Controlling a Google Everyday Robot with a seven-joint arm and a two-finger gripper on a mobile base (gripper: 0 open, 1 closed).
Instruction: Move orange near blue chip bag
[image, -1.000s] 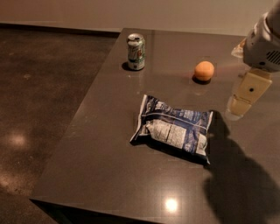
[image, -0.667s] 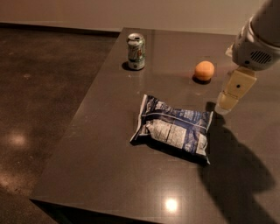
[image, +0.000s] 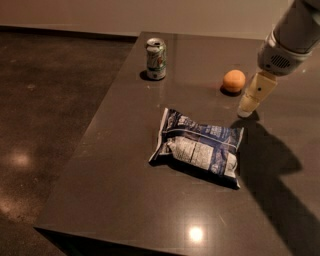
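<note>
The orange (image: 234, 80) lies on the dark table (image: 130, 200), toward the back right. The blue chip bag (image: 199, 146) lies flat near the table's middle, in front of the orange and a little to its left, with a gap between them. My gripper (image: 246, 109) hangs from the arm at the upper right, just right of the orange and slightly in front of it, low over the table and close to the bag's far right corner. It holds nothing that I can see.
A green-and-silver soda can (image: 156, 59) stands upright at the back left of the table. The table's left edge (image: 95, 135) drops to a dark polished floor. The arm's shadow falls across the table's right side.
My gripper has moved left and down, from the right edge of the view to just beside the orange. The orange, the bag and the can have not moved.
</note>
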